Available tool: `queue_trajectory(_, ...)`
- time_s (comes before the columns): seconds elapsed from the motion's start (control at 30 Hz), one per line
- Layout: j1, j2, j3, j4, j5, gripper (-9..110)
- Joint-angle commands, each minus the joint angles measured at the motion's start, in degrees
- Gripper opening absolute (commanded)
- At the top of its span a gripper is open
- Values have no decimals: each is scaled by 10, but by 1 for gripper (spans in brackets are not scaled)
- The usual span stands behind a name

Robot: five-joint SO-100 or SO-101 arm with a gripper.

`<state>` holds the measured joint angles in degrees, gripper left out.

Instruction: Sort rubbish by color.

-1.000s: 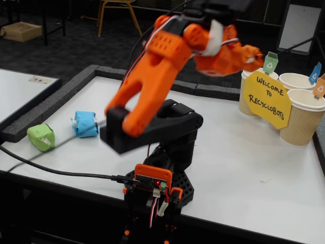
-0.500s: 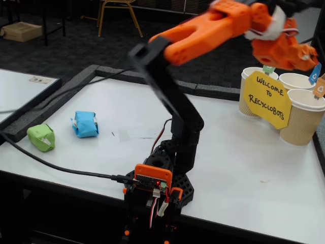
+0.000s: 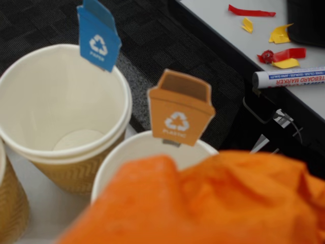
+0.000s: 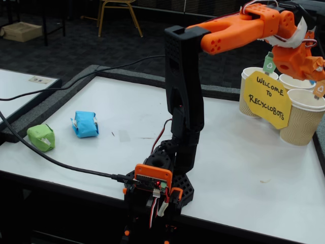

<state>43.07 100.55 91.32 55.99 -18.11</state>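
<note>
In the wrist view an orange wad (image 3: 213, 203) of crumpled paper fills the bottom, close to the camera, with an orange finger at its left. It hangs over the rim of the paper cup (image 3: 114, 162) with the orange bin flag (image 3: 180, 109). To the left stands the cup (image 3: 51, 96) with the blue flag (image 3: 98, 38). In the fixed view my gripper (image 4: 316, 67) is raised over the cups at the right, apparently shut on the orange wad. The green wad (image 4: 40, 137) and the light blue wad (image 4: 85, 124) lie on the table at the left.
A yellow "Welcome to Recyclobots" sign (image 4: 266, 99) leans on the cups. A black cable (image 4: 61, 170) runs to the arm base (image 4: 157, 185). A foam border (image 4: 51, 104) rims the table. A marker (image 3: 289, 77) and paper scraps (image 3: 277, 35) lie on a neighbouring table.
The arm has swung to the right and slightly down, stretching out until the gripper stands over the cups. The green and blue wads have not moved.
</note>
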Motion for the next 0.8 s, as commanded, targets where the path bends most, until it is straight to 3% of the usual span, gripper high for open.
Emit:
queue_trajectory(0.0,13,17,-67,-16,9,3)
queue_trajectory(0.77,11,18,16,-33,4,16)
